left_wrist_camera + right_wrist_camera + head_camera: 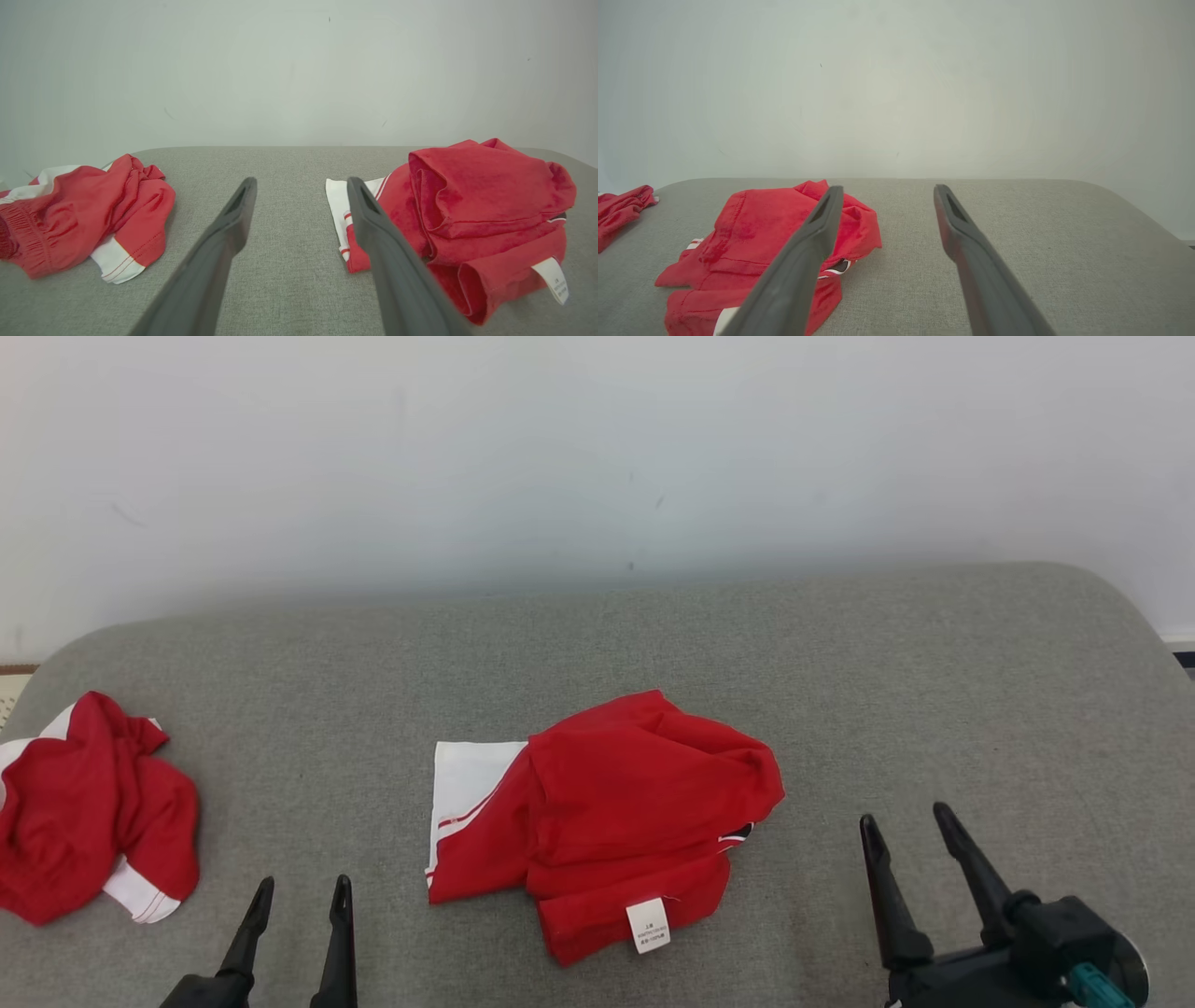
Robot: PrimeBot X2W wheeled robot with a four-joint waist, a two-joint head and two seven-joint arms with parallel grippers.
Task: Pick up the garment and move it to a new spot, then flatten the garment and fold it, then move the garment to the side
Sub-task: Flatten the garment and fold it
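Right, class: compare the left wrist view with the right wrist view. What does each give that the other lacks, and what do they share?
The left wrist view adds the open left end effector and the crumpled garment nearly whole, with its white striped hem. The right wrist view adds the open right end effector and the cushion bare out to its rounded right corner. Shared: the central garment, red and loosely folded, the cushion, the pale wall, and part of the crumpled garment.
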